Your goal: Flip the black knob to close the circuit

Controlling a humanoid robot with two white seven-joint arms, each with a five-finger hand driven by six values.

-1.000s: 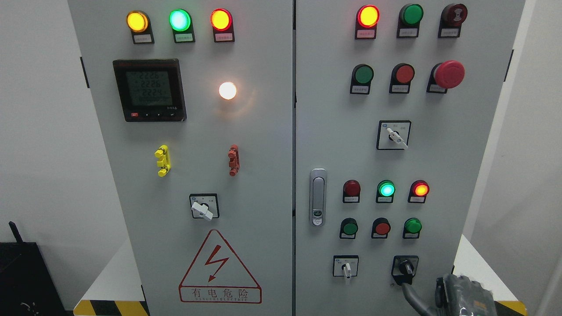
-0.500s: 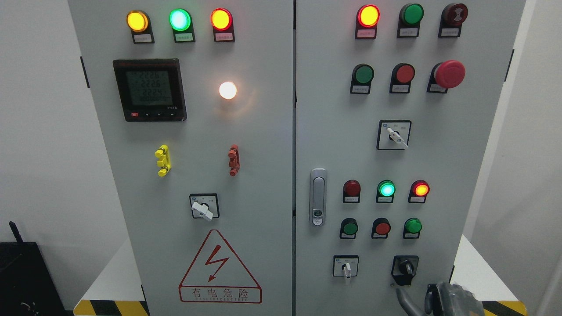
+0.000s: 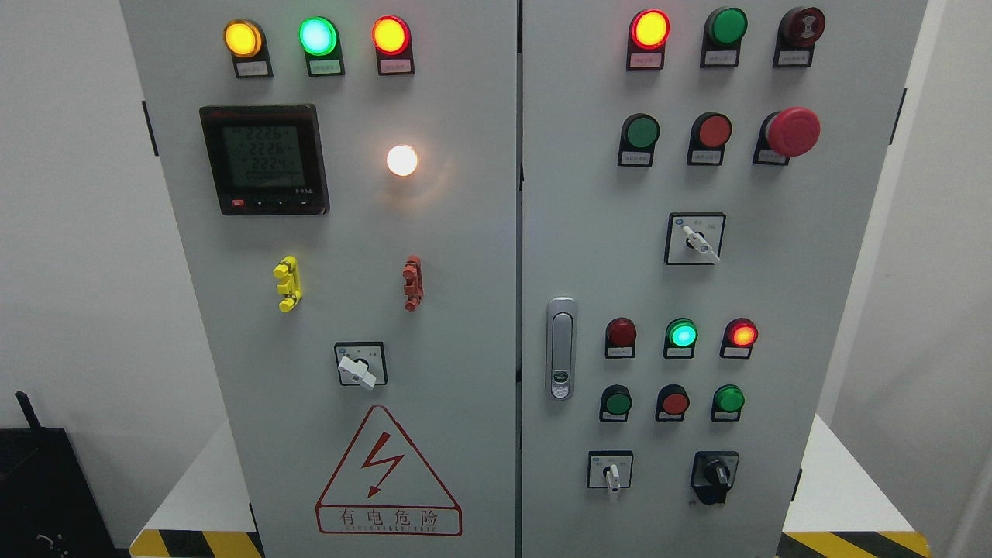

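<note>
The grey control cabinet (image 3: 480, 310) fills the head view, its two doors studded with lamps, buttons and selector switches. On the right door (image 3: 775, 310), at its lower right corner, sits the black knob (image 3: 716, 472), pointer hanging roughly straight down, nothing touching it. To its left is a white selector switch (image 3: 612, 473). Neither hand shows anywhere, so their state cannot be told. The turn itself looks finished or not begun; I cannot say which. Any next move calls for a hand brought up to the knob.
</note>
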